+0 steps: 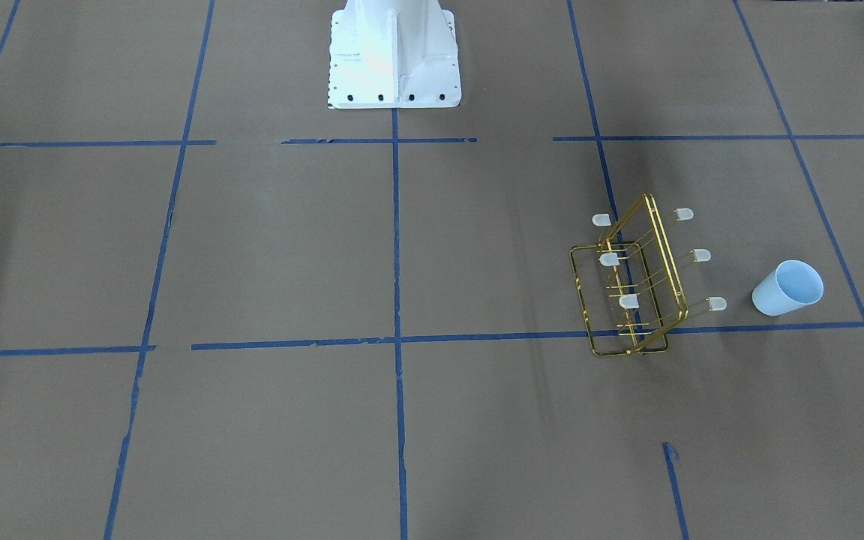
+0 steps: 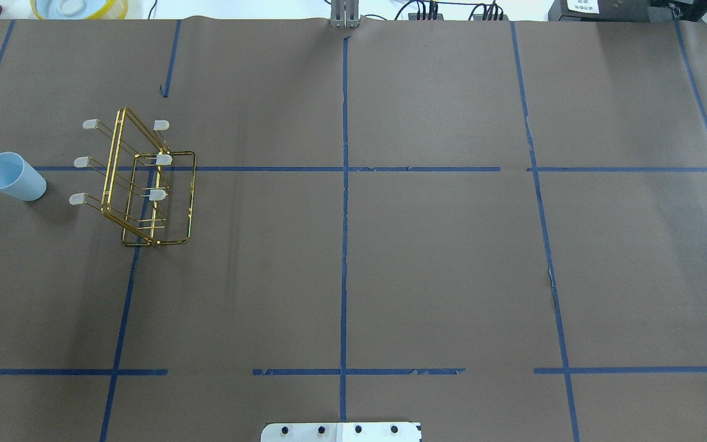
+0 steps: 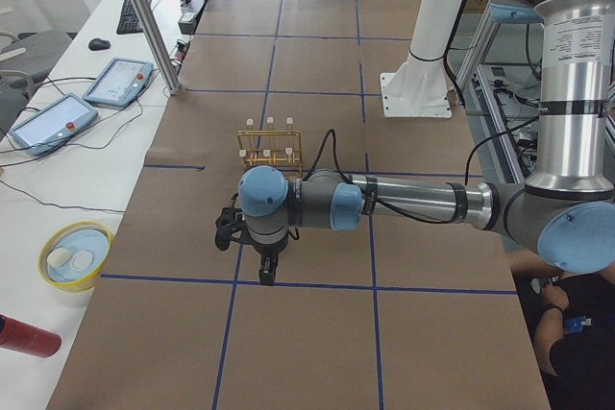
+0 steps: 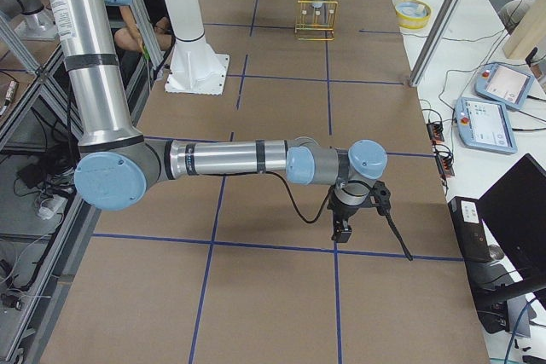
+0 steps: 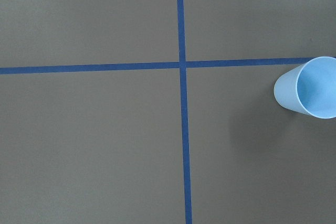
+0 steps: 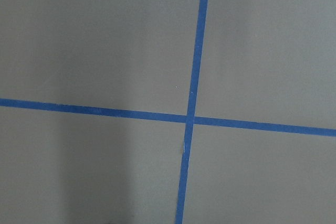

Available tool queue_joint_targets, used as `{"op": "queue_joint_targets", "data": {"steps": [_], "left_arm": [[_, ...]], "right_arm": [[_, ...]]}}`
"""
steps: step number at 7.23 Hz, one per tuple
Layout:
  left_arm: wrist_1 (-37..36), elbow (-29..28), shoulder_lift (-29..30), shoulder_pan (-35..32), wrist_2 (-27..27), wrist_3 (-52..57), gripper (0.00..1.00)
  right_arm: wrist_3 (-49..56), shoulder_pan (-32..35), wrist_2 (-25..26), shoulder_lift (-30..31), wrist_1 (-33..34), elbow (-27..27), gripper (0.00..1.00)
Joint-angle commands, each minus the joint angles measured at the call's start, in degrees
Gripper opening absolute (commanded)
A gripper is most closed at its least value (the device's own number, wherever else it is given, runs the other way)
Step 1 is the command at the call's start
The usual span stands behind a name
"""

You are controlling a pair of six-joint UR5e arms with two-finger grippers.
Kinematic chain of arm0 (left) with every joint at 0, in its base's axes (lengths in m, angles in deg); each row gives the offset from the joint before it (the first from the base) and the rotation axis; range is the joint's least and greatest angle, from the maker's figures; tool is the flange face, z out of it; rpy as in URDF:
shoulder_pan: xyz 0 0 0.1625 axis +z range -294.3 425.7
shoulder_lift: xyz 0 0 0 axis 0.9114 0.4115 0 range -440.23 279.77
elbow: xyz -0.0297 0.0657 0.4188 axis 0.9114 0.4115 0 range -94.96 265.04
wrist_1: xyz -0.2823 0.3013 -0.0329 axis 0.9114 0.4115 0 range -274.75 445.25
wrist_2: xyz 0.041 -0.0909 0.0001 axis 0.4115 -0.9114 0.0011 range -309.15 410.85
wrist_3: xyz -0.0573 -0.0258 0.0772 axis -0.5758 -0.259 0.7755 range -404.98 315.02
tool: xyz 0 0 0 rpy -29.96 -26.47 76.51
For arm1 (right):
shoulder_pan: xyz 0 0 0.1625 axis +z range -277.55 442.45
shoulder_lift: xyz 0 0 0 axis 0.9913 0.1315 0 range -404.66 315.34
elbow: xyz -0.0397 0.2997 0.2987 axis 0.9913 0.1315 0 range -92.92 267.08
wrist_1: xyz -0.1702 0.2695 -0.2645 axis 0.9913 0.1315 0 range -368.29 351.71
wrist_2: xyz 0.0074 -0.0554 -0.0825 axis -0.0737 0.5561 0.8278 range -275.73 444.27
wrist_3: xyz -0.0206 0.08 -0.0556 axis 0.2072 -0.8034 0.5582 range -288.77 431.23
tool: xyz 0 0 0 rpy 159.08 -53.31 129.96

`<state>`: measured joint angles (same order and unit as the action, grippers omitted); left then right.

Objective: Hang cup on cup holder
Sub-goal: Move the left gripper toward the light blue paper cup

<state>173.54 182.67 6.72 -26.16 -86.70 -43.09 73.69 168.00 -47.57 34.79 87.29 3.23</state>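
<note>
The pale blue cup [image 1: 787, 288] stands upright, mouth up, on the brown table, apart from the cup holder. It also shows in the overhead view [image 2: 14, 177] and at the right edge of the left wrist view [image 5: 310, 87]. The gold wire cup holder [image 1: 666, 255] [image 2: 112, 166] [image 3: 270, 144] stands beside it with all prongs bare. My left gripper [image 3: 266, 271] hangs over the table near the holder. My right gripper [image 4: 341, 229] hangs over the far end. Both show only in side views, so I cannot tell whether they are open or shut.
A white post stands at mid table edge. A yellow bowl [image 3: 75, 254], a red object [image 3: 24, 336], a metal post [image 3: 144, 16] and control tablets [image 3: 50, 122] lie off the table's side. A person [image 3: 567, 333] sits beside the robot.
</note>
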Motion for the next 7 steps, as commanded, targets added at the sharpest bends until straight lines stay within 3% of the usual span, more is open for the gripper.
{"op": "queue_joint_targets", "data": {"steps": [1,4,6,7], "left_arm": [[0.3,-0.3,0.3,0.0,0.1,-0.4,1.00],[0.4,0.5,1.1,0.0,0.0,-0.9,1.00],[0.4,5.1,1.7,-0.1,1.0,-5.5,1.00],[1.8,8.7,1.2,-0.1,8.9,-7.1,1.00]], "right_arm": [[0.0,0.0,0.0,0.0,0.0,0.0,1.00],[0.0,0.0,0.0,0.0,0.0,0.0,1.00],[0.0,0.1,0.0,0.0,0.0,0.0,1.00],[0.0,0.0,0.0,0.0,0.0,0.0,1.00]]}}
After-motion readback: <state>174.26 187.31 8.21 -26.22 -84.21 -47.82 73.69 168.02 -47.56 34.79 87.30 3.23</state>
